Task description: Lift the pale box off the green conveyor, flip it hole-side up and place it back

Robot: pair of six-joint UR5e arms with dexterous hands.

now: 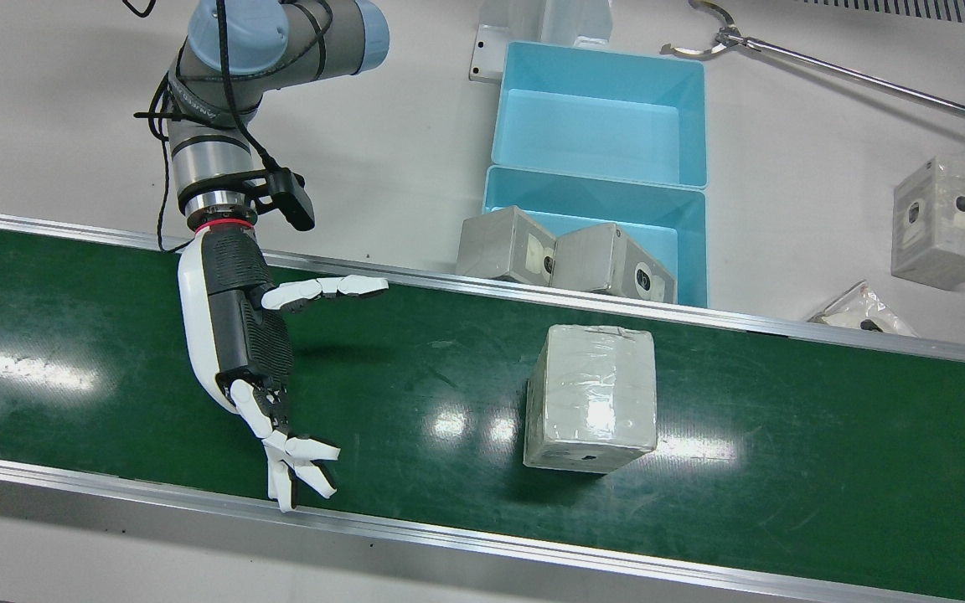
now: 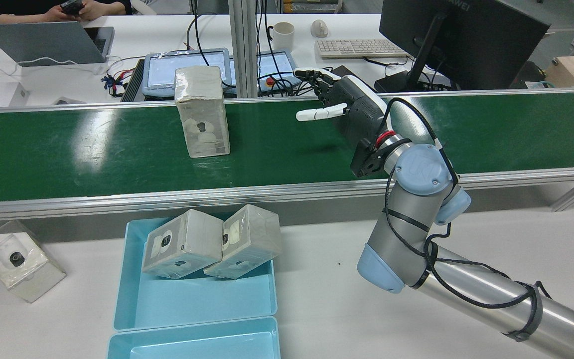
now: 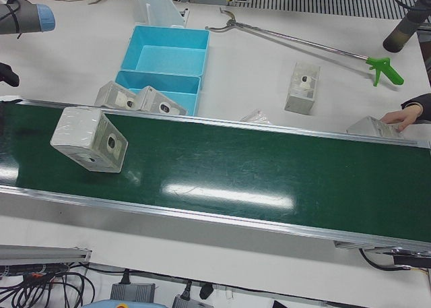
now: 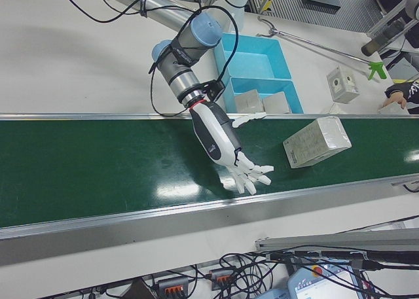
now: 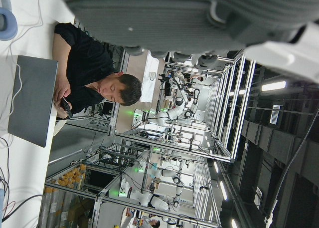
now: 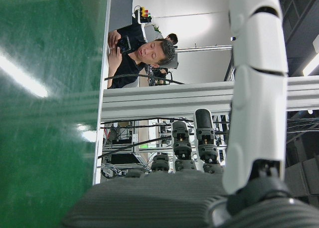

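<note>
The pale, film-wrapped box (image 1: pixel 591 398) stands on the green conveyor (image 1: pixel 826 452). In the rear view the box (image 2: pixel 202 112) is upright, and the face toward the robot shows a hole with a white part. The left-front view shows the box (image 3: pixel 87 139) with a dark hole on a side face. My right hand (image 1: pixel 256 352) hovers over the belt, open, fingers spread, well to the box's left in the front view and not touching it. It also shows as the right hand (image 2: pixel 337 99) and the right hand (image 4: pixel 229 148). The left hand (image 5: pixel 189 13) appears only as a dark palm edge in its own view.
Two blue bins (image 1: pixel 600 109) sit behind the belt, the nearer one holding two pale boxes (image 1: pixel 533 247). Another box (image 1: pixel 943 222), a plastic bag (image 1: pixel 859 310) and a long reach tool (image 1: pixel 826 67) lie on the white table. A person's hand (image 3: pixel 404 116) rests near the belt's far end.
</note>
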